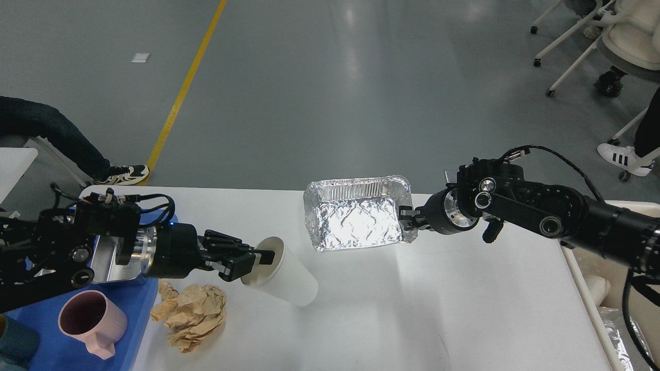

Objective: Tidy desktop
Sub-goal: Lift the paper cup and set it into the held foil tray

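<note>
op: near side first. my left gripper [260,257] grasps the rim of the white paper cup [286,278], which is tilted above the desktop [412,309]; crumpled brown paper [192,314] lies just beside.

obs: farther out?

op: my right gripper [405,216] is clenched on the foil tray [356,214], held near the desktop's far edge. open room lies centre-right; the cream bin [593,288] is at the right edge.

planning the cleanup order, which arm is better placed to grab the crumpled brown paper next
Left, probably. The crumpled brown paper lies just below the left end effector, though that grips the white paper cup. The right end effector holds the foil tray, far across.
</note>
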Motion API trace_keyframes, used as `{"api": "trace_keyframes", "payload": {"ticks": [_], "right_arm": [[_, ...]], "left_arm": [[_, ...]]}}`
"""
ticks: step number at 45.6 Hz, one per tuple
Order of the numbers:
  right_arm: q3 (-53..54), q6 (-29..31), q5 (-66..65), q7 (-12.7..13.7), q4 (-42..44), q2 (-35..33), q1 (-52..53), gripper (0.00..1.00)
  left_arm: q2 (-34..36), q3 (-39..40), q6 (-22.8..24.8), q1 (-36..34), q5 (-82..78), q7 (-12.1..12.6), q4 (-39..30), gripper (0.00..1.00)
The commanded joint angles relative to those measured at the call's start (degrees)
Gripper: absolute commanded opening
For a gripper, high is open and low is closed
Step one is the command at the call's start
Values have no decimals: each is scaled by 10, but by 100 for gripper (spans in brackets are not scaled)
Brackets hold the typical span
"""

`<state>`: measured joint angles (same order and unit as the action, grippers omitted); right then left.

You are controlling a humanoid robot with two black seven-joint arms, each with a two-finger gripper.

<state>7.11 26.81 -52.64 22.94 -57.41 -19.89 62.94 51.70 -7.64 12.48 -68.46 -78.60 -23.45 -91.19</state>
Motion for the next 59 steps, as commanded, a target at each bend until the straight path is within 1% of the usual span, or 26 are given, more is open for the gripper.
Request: {"api": "trace_keyframes", "payload": {"ticks": [1,6,12,14,16,19,22,28,34,38,42,50,59], "right_arm": [[0,0,0,0,0,-1,1,0],[0,0,0,0,-2,-3,0,0],[0,0,0,0,-2,-4,0,0],[0,0,0,0,-2,-4,0,0],[1,0,0,-1,-2,-4,0,0],[2,0,0,-1,-2,-3,1,0],[2,0,0,-1,-2,-1,3,0],[2,0,1,-1,-2,2,9,0],[3,0,3,-1,-2,2,11,0],[4,0,4,-1,-4,2,11,0],[5,0,6,-1,-7,0,10,0],[8,2,7,-1,-11,-3,10,0],[7,2,7,-1,-10,-2,10,0]], "left_arm": [[17,8,30,-55,4,0,-7,0],[17,27,52,-81,5,3,-7,0],[10,61,76,-81,6,9,-5,0],[3,69,78,-80,6,12,6,0],[-10,70,76,-80,8,23,21,0],[-51,70,76,-80,9,42,64,0],[-102,69,80,-79,10,51,116,0],[-207,64,79,-75,7,53,224,0],[-290,61,80,-81,2,53,318,0],[-343,60,80,-82,-2,54,368,0],[-375,58,79,-84,-4,59,393,0],[-416,34,66,-84,-13,80,421,0],[-432,8,41,-84,-38,97,431,0]]}}
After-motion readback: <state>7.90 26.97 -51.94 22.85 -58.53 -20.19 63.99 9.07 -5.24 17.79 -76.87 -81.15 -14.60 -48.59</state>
